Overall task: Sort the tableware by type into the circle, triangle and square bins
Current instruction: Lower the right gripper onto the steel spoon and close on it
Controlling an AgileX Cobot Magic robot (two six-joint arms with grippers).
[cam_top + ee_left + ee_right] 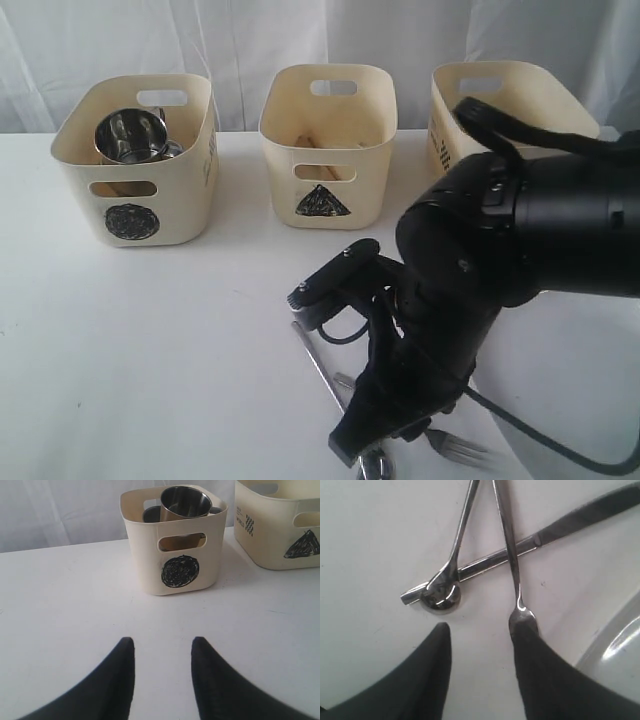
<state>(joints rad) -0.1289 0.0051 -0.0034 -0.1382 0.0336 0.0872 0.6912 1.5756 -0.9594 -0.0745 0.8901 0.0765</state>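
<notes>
My right gripper (480,632) hangs open just above the table, nothing between its fingers. Before it lie a steel spoon (441,594), a fork (510,555) and a knife (530,542), crossed over one another. The fork's head end is partly hidden under one finger. A white plate's rim (615,647) shows beside them. My left gripper (163,641) is open and empty over bare table, facing the circle bin (175,555), which holds a steel mug (186,502). The triangle bin (325,150) and the square bin (510,100) stand further right.
The right arm's black body (500,250) blocks much of the front right of the exterior view and part of the square bin. A white curtain hangs behind the bins. The plate (570,400) lies at the front right edge.
</notes>
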